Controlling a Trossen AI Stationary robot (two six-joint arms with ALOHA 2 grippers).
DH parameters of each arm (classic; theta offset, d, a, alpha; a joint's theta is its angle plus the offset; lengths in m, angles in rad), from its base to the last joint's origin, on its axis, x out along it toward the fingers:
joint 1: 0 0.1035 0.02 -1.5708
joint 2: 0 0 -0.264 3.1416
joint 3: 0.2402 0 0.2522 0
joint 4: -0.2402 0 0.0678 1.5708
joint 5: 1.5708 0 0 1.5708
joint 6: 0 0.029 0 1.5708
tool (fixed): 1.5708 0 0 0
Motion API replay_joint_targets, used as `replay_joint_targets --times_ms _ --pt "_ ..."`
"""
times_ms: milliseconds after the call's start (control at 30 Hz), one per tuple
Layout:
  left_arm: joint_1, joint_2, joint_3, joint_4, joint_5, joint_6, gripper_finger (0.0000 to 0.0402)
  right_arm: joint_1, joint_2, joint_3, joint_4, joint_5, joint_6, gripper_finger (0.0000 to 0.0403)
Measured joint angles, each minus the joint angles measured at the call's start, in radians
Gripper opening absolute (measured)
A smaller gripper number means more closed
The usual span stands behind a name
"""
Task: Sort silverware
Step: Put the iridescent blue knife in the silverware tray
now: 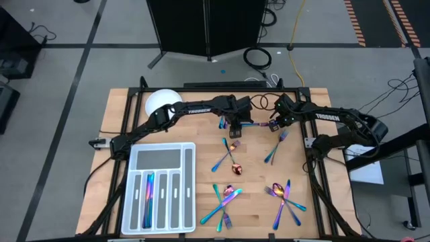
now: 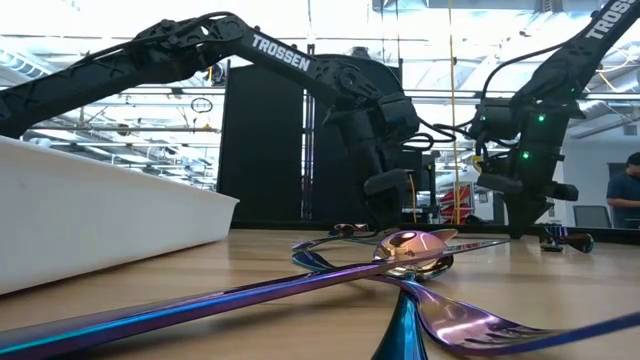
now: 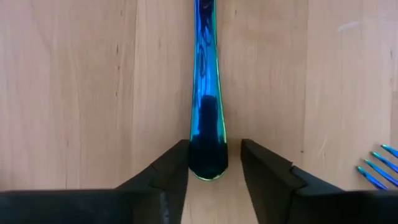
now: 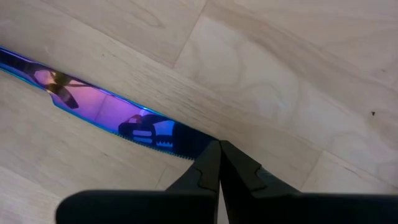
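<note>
Knife (image 4: 124,121) flat, blade toward right gripper (image 4: 219,163)

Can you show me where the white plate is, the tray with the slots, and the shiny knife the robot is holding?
white plate (image 1: 163,100), high view, on its bare round face.
tray (image 1: 161,157), high view, on its wide empty compartment.
knife (image 4: 109,112), right wrist view, on its purple blade.

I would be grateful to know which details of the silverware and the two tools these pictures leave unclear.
- Knife: in the right wrist view the right tool, shut, covers the blade's near part; contact cannot be judged.
- Handle: in the left wrist view the top edge cuts it off, so its type is unknown; the left tool flanks its end, contact unclear.
- Pieces in the tray: too small in the high view to tell their kinds.
</note>
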Motion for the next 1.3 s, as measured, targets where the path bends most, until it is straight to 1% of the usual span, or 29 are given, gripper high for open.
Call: replay_joint_targets --times_ms 200,367,833,967,1300 --pt "0.000 0.001 0.000 0.001 -0.007 -0.001 0.0105 0.000 0.000 0.000 0.002 -0.001 0.000 0.0000" --pt "0.000 0.001 -0.001 0.006 -0.012 -0.002 0.0087 0.000 0.000 0.000 0.002 -0.001 0.000 0.0000" --pt "0.001 0.002 0.009 0.004 -0.016 -0.003 0.0080 0.000 -0.016 0.007 0.013 0.000 -0.008 0.0000" --pt "0.001 0.005 0.023 0.002 -0.019 -0.005 0.0080 0.001 -0.087 0.016 -0.023 -0.011 -0.011 0.0000" --pt "-0.001 0.004 0.031 -0.019 -0.022 -0.005 0.0080 0.000 -0.348 0.023 -0.025 -0.004 -0.034 0.0000"
